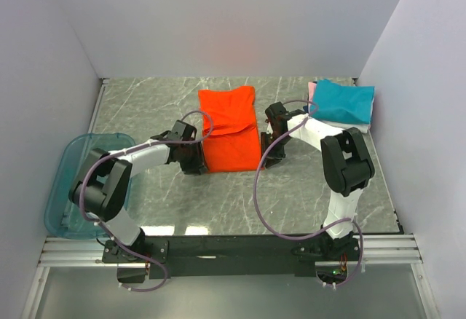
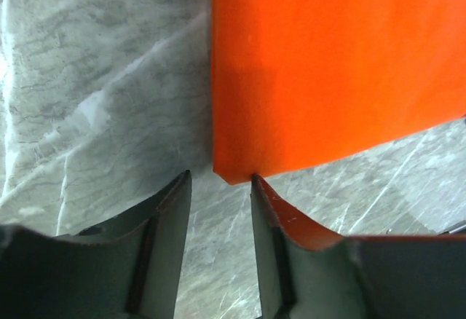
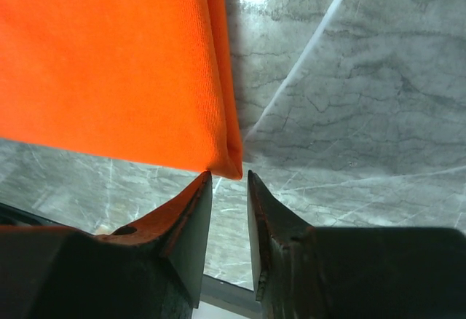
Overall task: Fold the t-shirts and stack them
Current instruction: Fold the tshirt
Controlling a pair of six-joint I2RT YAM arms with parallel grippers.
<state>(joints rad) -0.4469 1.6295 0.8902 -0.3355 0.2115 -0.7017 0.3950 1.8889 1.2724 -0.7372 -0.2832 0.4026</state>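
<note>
**Both grippers at the near corners of the orange shirt [image 1: 231, 133].**
We see the orange shirt lying flat at mid-table [image 1: 145, 108], a tall rectangle with a fold line across its far part. The left gripper [image 2: 218, 177] sits low at the near left corner. Its jaws stand partly apart with bare marble between them, and the cloth corner lies just at one fingertip, not gripped. The right gripper [image 3: 229, 175] sits at the near right corner. Its jaws leave a narrower gap, also holding nothing, and the doubled edge of the cloth ends just at the tip of one finger. In the far right corner a teal shirt [image 1: 344, 100] tops a stack, with a pink shirt [image 1: 312, 89] and a white shirt [image 1: 349, 124] showing at its edges. A bin [image 1: 65, 188] lies at the table's left edge.
</note>
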